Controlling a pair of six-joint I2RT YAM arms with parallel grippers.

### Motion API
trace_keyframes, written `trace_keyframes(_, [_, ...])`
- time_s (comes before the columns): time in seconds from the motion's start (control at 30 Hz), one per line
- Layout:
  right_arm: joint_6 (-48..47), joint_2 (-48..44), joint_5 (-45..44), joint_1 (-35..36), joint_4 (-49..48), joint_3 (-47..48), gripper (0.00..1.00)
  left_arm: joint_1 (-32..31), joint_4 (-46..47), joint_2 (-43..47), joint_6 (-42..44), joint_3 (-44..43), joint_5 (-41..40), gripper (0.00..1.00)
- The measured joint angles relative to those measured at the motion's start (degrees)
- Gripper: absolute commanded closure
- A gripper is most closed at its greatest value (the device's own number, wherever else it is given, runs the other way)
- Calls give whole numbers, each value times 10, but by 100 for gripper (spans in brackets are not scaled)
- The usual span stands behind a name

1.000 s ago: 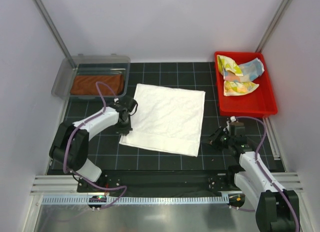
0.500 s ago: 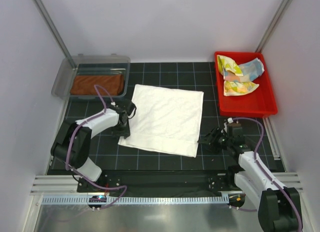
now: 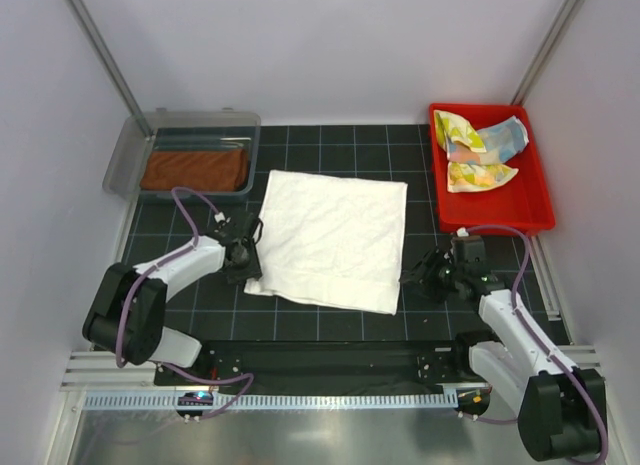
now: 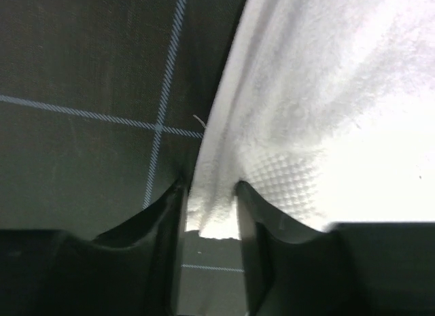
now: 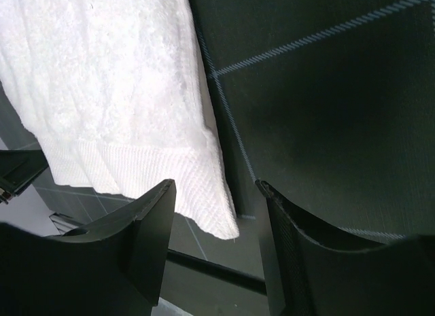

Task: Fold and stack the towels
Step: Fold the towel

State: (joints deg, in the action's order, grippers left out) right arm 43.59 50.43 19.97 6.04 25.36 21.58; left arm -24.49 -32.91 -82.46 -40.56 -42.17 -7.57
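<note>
While the white towel (image 3: 330,240) lies flat mid-mat, left gripper (image 3: 243,257) is part open at its near-left corner. Right gripper (image 3: 415,278) gapes, holding nothing, just right of the near-right corner. Brown towel (image 3: 195,170) in far-left grey bin (image 3: 200,116); patterned towels (image 3: 478,150) in far-right red bin (image 3: 490,211).

A clear bin (image 3: 125,160) stands beyond the left gripper (image 3: 248,265), off to its left. A red bin (image 3: 492,215) stands beyond the right gripper (image 3: 410,278), to its right. A black grid mat (image 3: 330,330) lies under both.
</note>
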Motion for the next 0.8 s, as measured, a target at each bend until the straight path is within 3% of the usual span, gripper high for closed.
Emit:
trace_keyframes(0.07, [-2, -15, -5, 2, 16, 0, 43, 0, 5, 7, -8, 6, 10, 76])
trace_keyframes(0.1, [-4, -18, -10, 2, 24, 2, 43, 0, 9, 10, -11, 10, 18, 76])
trace_keyframes(0.17, [-7, -11, -22, 2, 45, 21, 42, -5, 16, 23, -23, 19, 27, 62])
trace_keyframes(0.2, [-11, 0, -28, 2, 57, 41, 40, -9, 16, 34, -30, 24, 28, 45])
trace_keyframes(0.27, [-22, 43, -39, 2, 77, 107, 38, -19, -5, 61, -39, 33, 22, 31])
trace_keyframes(0.37, [-62, 128, -43, 2, 74, 232, 35, -22, -70, 100, -43, 3, -17, 29])
trace_keyframes(0.53, [-169, 284, -22, 2, 58, 436, 32, 11, -99, 48, 20, -223, -47, 29])
trace_keyframes(0.7, [-287, 421, -17, 2, 77, 567, 30, 23, -75, -107, 132, -467, -24, 30])
trace_keyframes(0.8, [-343, 492, -12, -1, 100, 633, 29, 27, -64, -197, 204, -557, 11, 31])
